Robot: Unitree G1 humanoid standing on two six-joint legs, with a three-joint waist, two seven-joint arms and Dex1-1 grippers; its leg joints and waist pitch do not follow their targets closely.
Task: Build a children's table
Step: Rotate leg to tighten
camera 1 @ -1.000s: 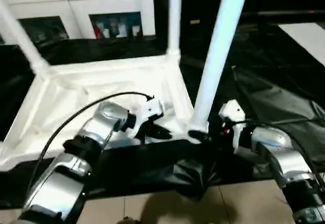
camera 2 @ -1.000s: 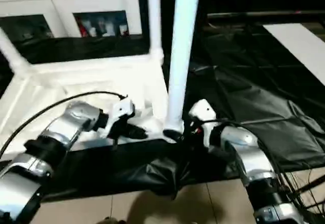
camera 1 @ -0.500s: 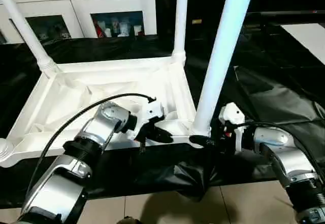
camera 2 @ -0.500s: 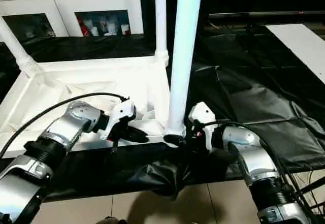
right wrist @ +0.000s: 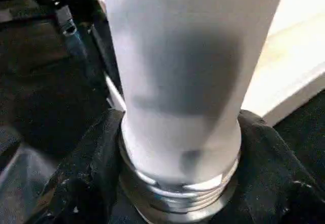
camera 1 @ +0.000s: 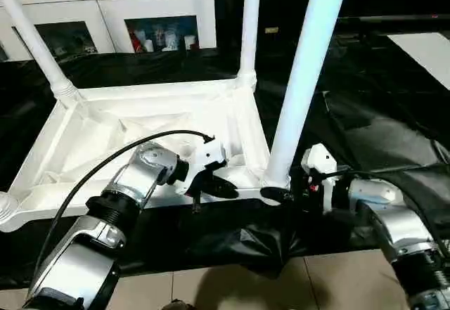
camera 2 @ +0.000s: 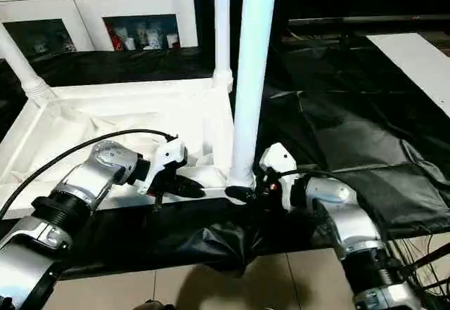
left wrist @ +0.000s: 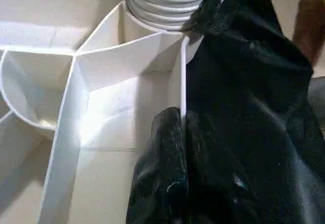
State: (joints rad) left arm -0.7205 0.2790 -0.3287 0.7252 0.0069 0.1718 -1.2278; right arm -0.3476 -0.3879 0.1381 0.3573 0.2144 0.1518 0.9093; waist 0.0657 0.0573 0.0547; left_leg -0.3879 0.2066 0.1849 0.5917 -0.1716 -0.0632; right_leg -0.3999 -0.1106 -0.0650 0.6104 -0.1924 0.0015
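Note:
The white tabletop (camera 1: 140, 124) lies upside down on black cloth, its ribbed underside facing up. Two legs stand in the far corners, one on the left (camera 1: 35, 43) and one on the right (camera 1: 249, 22). A third leg (camera 1: 302, 78) rises from the near right corner socket, leaning slightly right. My right gripper (camera 1: 278, 194) is shut on that leg's threaded base (right wrist: 177, 183), with a black finger (right wrist: 86, 178) on each side. My left gripper (camera 1: 221, 187) is shut on the tabletop's thin near rim (left wrist: 183, 82), close to that same corner. The near left socket (camera 1: 5, 208) holds a leg too.
A white cabinet with glass doors (camera 1: 162, 15) stands behind the tabletop. Black cloth (camera 1: 380, 127) spreads to the right, bunched below the near right corner (camera 1: 260, 243). A white panel (camera 1: 429, 50) lies at the far right. Tiled floor (camera 1: 232, 289) shows at the front.
My right gripper's fingers have closed in on the leg's base. The head camera has kept nearly the same view. The left gripper has kept its pinch on the rim.

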